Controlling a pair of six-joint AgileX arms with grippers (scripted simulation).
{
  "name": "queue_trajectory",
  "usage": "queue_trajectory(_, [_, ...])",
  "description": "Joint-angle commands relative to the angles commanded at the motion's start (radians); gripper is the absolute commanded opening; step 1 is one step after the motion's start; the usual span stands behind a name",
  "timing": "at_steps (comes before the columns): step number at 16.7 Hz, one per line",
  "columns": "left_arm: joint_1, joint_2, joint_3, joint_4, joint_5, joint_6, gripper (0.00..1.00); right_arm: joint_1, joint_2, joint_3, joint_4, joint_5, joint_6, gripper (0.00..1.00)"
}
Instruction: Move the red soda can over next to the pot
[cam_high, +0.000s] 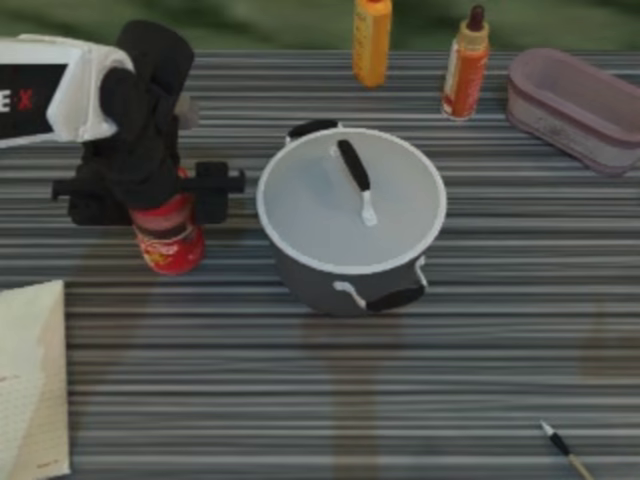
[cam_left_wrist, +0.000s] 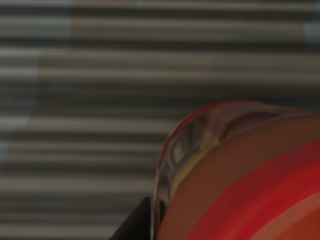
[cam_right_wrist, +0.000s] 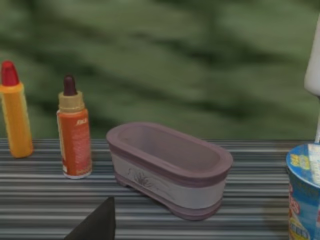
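Near tabletop's left edge, can stood upright, left gripper above it, jaws open over its top. Pot just right, apart from can. Right gripper unseen.

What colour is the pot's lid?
The lid is grey with a white rim, clearest in the top view.

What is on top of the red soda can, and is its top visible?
The left gripper sits directly over the red soda can, covering its top in the top view. Only the can's lower body shows there. The left wrist view shows part of its rim.
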Motion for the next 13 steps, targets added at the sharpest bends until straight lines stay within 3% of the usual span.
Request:
queue_trajectory(9, [0.000, 0.000, 0.000, 0.000, 0.000, 0.000, 0.98, 0.000, 0.000, 0.000, 0.000, 0.000, 0.000, 1.00])
queue_trajectory(13, [0.000, 0.000, 0.000, 0.000, 0.000, 0.000, 1.00, 0.000, 0.000, 0.000, 0.000, 0.000, 0.000, 1.00])
